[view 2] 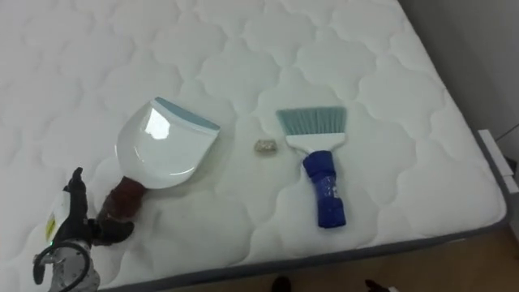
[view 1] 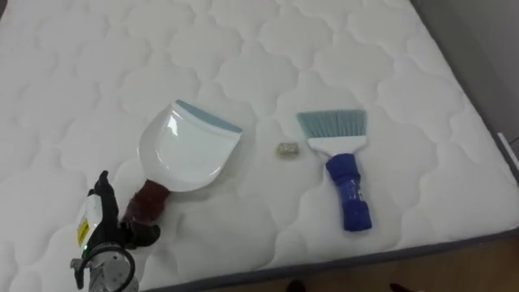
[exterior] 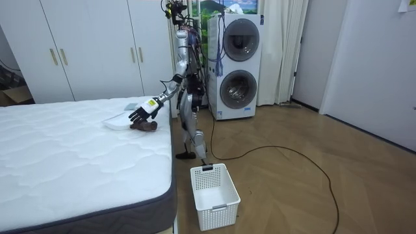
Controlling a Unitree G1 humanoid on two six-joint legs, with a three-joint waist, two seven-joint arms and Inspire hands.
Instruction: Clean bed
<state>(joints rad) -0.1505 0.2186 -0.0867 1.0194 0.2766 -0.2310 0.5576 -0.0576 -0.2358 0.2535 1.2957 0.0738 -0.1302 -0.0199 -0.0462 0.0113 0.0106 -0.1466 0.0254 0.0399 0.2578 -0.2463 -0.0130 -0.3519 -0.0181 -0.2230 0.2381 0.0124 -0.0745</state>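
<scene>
At the near left edge of the bed [view 1: 243,49], the left hand [view 1: 109,227] hovers, fingers seemingly apart, just beside the dark red handle of the white dustpan [view 1: 185,150]. To the right lies a small crumb [view 1: 287,149], then the blue-handled brush [view 1: 340,166].

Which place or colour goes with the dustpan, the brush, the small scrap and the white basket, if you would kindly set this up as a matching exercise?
Things:
1. dustpan
2. brush
3. scrap
4. basket

Place or colour:
A. blue handle
B. on the floor, beside the bed
C. dark red handle
D. on the bed, between the two tools

Pairs: 1-C, 2-A, 3-D, 4-B
</scene>
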